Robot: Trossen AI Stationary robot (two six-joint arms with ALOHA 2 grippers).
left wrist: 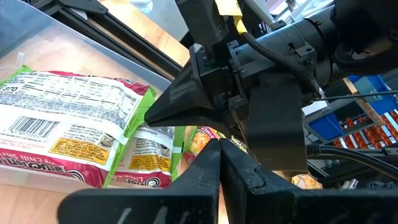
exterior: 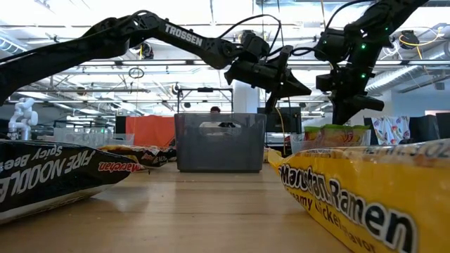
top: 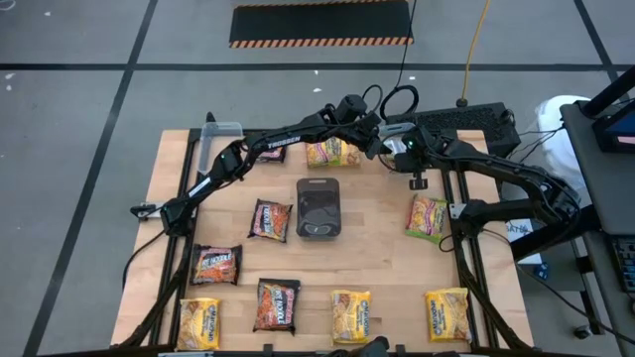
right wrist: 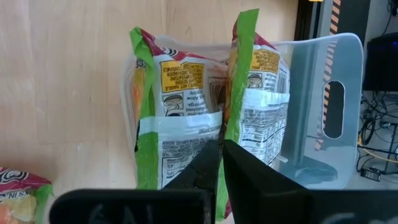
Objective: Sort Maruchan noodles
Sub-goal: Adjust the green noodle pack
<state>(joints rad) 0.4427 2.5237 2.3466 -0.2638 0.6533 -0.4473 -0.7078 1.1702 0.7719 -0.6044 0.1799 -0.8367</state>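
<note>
- Fingers of the left gripper lie pressed together with no gap and hold nothing; this gripper hangs above the table's far edge, at about 1 to 2 o'clock from the dark grey tray.
- Right gripper sits just at 3 o'clock of the left one, nearly meeting it; its fingers are likewise closed on nothing, above the upright green-edged packets.
- Those green-edged packets stand on edge in a clear plastic tub at the far edge of the table, at 1 to 2 o'clock from the tray; the left wrist view shows them label-side out.
- One more green-edged packet lies flat at 3 o'clock of the tray.
- Dark brown packets lie at 9 o'clock, at 8 o'clock and at 7 o'clock of the tray.
- Yellow packets line the near edge: at 7 o'clock, at 6 o'clock and at 5 o'clock.
- In the low view a yellow packet and a dark one fill the foreground, with the tray beyond.
</note>
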